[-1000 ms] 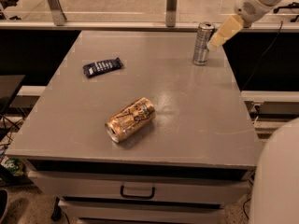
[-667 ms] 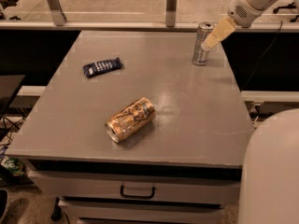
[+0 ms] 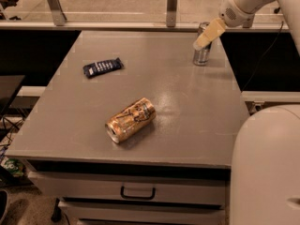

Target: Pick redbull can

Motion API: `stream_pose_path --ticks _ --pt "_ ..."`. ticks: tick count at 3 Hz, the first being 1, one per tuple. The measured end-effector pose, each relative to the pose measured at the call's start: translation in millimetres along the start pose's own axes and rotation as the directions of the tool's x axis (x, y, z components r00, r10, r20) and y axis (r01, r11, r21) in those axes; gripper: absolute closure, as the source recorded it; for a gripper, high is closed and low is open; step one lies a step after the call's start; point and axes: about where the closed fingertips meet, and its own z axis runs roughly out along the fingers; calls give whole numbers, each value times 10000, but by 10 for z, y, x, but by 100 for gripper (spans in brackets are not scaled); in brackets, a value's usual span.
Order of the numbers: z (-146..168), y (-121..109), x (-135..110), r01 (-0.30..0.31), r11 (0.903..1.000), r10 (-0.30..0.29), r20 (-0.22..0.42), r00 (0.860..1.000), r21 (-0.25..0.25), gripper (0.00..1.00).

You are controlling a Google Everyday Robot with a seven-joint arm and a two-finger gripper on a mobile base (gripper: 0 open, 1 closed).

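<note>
The redbull can [image 3: 201, 56] stands upright at the far right of the grey table [image 3: 154, 93], near its right edge. It is slim and silver with dark panels. My gripper [image 3: 208, 34] reaches in from the upper right and overlaps the can's upper half, hiding part of it. I cannot see whether it touches the can.
A gold can [image 3: 131, 120] lies on its side in the middle front of the table. A flat dark blue snack wrapper [image 3: 102, 67] lies at the left. My white arm body [image 3: 265, 168] fills the lower right. A rail with posts [image 3: 171, 6] runs behind the table.
My gripper has moved left and down, from beside the can to overlapping its upper part. The white arm body takes up more of the lower right.
</note>
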Motion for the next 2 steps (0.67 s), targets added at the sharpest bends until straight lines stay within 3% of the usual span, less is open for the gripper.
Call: stream_pose_path --ticks 1,2 --pt "54 33 -87 83 9999 -82 87 9999 -90 34" --pt "66 65 -94 122 9998 -122 19 9999 -163 57"
